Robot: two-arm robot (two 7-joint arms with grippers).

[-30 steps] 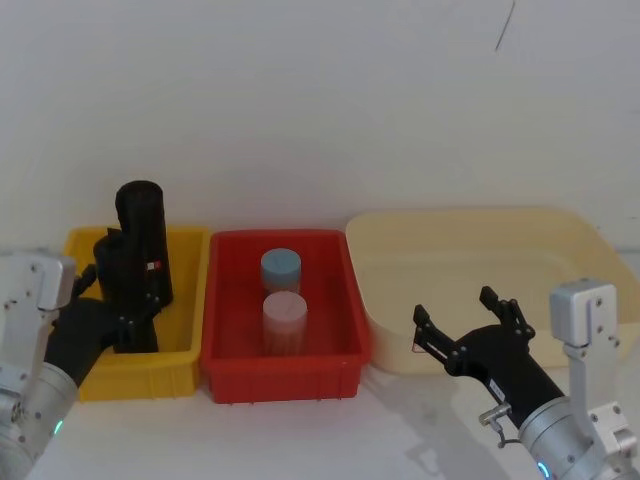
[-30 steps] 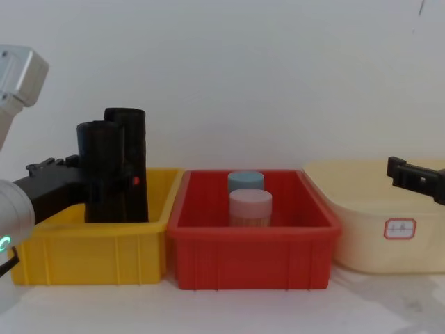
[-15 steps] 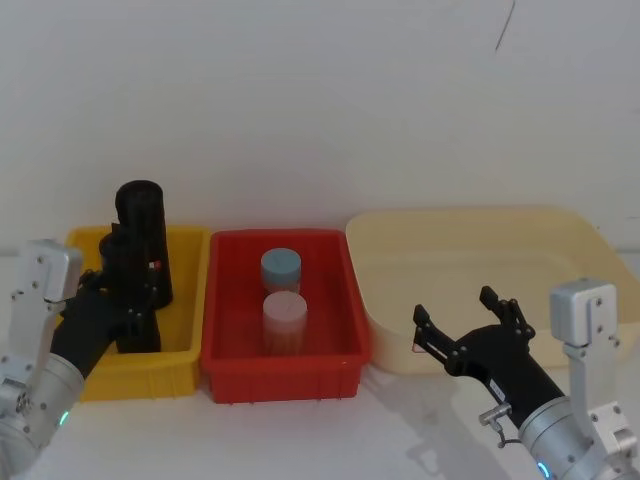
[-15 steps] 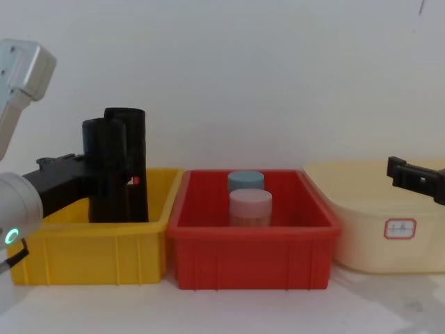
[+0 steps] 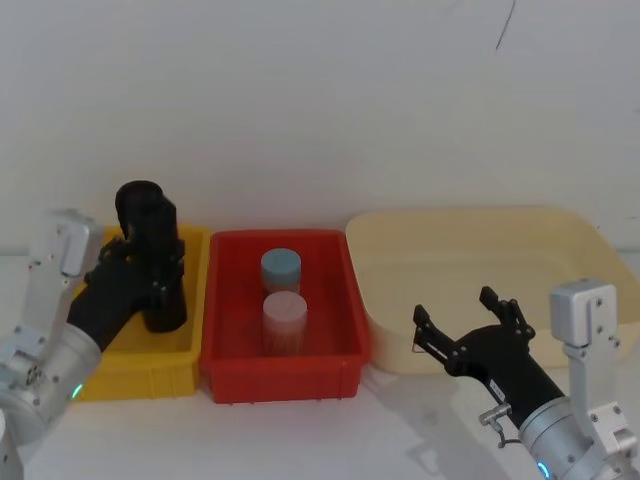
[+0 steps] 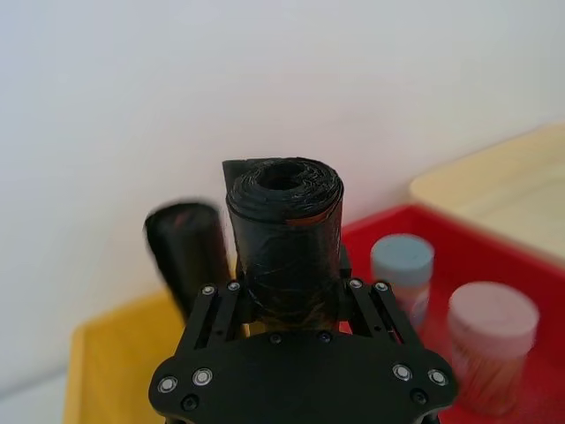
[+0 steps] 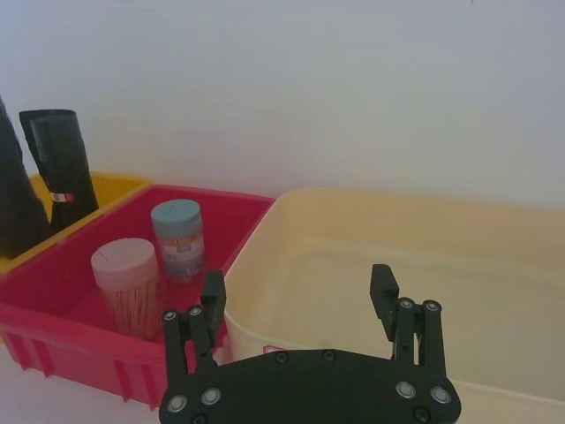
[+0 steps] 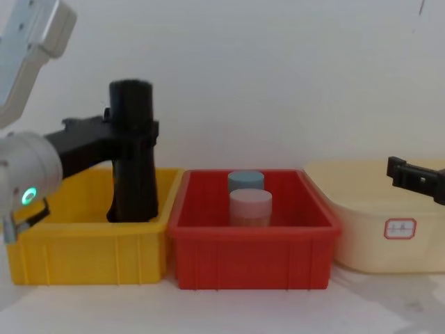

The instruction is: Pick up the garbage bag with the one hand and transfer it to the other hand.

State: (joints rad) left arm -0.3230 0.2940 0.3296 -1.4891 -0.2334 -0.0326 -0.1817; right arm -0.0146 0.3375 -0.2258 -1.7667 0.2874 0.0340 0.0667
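Pickup stage: judged complete. The left end effector (image 5: 148, 268) is clamped around the garbage bag (image 5: 141, 212), which stands upright at the left of the head view, above the yellow bin (image 5: 135, 375).

Handover stage: not yet done. The right end effector (image 5: 455, 322) sits at the lower right, prongs spread and empty. It is well apart from the bag, in front of the cream bin (image 5: 560, 222).

A plain matte white wall (image 5: 320, 100) (marked near its top right by a thin dark line (image 5: 505, 27), possibly a crack or wire) rises behind a smooth white tabletop (image 5: 400, 440) under soft, even light.
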